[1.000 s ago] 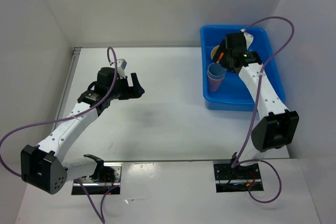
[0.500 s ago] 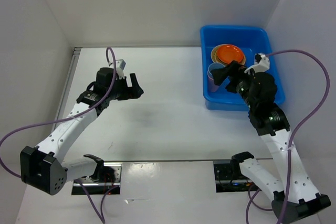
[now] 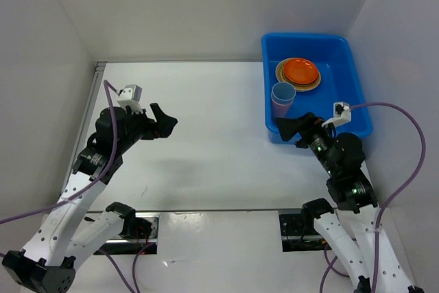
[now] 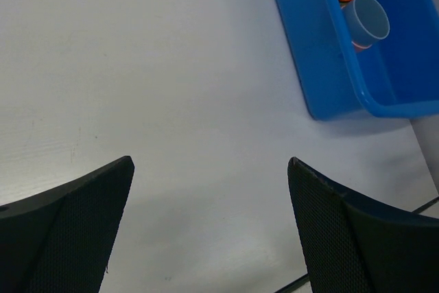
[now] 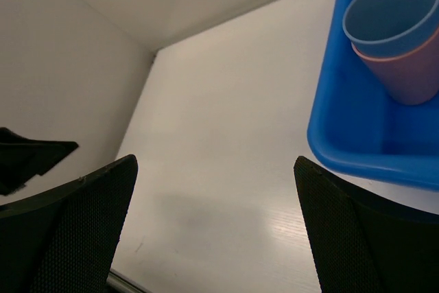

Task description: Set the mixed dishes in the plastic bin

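The plates [image 3: 299, 72], orange one on top, and the blue cup [image 3: 282, 92] nested in the pink cup [image 3: 280, 110] are sitting in the bin [image 3: 339, 97], just ahead of the right hand [image 3: 293, 130], which is hovering open and empty. The left hand [image 3: 162, 122] is hovering open above the tabletop [image 3: 212, 128], well apart from them.

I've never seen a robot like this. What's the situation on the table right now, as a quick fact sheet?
Container: blue plastic bin, far right of the table
Inside it: orange plate atop a tan stack; blue cup nested in pink cup
Left arm: left gripper open, empty, over bare table
Right arm: right gripper open, empty, beside the bin's near left corner
Dishes outside bin: none in view
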### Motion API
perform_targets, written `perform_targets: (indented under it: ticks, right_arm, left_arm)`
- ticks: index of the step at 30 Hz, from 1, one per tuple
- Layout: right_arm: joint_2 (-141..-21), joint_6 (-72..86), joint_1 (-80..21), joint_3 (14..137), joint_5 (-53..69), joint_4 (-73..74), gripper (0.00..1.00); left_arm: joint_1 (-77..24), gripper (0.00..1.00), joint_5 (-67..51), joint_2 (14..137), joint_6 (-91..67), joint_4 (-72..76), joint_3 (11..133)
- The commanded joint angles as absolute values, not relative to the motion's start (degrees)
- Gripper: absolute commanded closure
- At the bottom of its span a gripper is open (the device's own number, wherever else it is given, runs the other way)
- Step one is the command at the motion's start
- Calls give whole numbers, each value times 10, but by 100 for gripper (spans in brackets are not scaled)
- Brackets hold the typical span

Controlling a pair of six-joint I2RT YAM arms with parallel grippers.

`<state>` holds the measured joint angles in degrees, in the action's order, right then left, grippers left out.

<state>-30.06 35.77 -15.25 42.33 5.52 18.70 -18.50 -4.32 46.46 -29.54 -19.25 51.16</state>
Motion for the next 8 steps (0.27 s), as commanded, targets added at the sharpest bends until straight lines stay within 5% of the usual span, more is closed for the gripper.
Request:
perform_targets:
  ticks: [1, 8]
  right_arm:
    - [-249, 376, -157, 400, 67, 151, 1]
    - [-213, 381, -157, 381, 55, 151, 1]
  left_arm:
    - [-182, 1, -19, 443, -319, -178, 492]
    - [-182, 0, 11, 375, -336, -184, 486]
